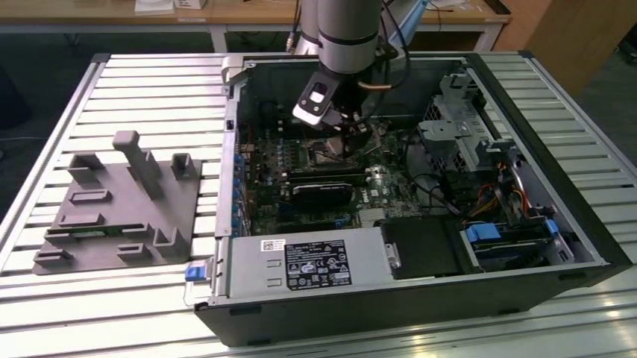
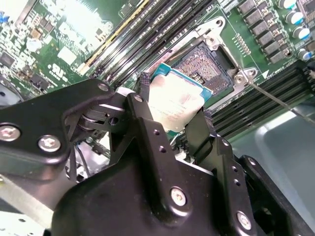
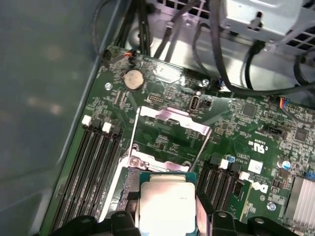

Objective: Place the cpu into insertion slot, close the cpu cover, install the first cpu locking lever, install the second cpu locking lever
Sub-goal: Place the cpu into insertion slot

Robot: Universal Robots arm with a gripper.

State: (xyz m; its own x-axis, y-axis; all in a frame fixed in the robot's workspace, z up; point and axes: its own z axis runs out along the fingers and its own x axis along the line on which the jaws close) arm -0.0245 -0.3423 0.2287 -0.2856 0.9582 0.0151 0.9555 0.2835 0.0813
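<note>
Black steel walls of the open computer case (image 1: 398, 313) fence the working space on the slatted aluminium table (image 1: 130, 89). In the exterior view we see the arm enter from twelve o'clock, its gripper (image 1: 348, 134) low over the board near the case's centre. A grey fixture block (image 1: 119, 209) lies well apart at nine o'clock, the exterior view's left, the drive cage (image 1: 458, 127) crowds in at three o'clock, and the power supply (image 1: 298, 265) fills the six o'clock corner.

In the second wrist view the gripper (image 2: 172, 110) is widely spread, its black fingers (image 2: 147, 123) pinching the cpu (image 2: 177, 105) by two opposite edges. The chip hangs just beside the insertion slot (image 2: 209, 64), whose contact field lies bare. Memory slots (image 2: 147, 39) flank the socket closely on both sides, and a locking lever (image 2: 275, 99) angles away from one corner.

In the first wrist view the cpu cover (image 3: 172, 117) stands swung back beyond the cpu (image 3: 166, 206), over the green motherboard (image 3: 236, 123).
</note>
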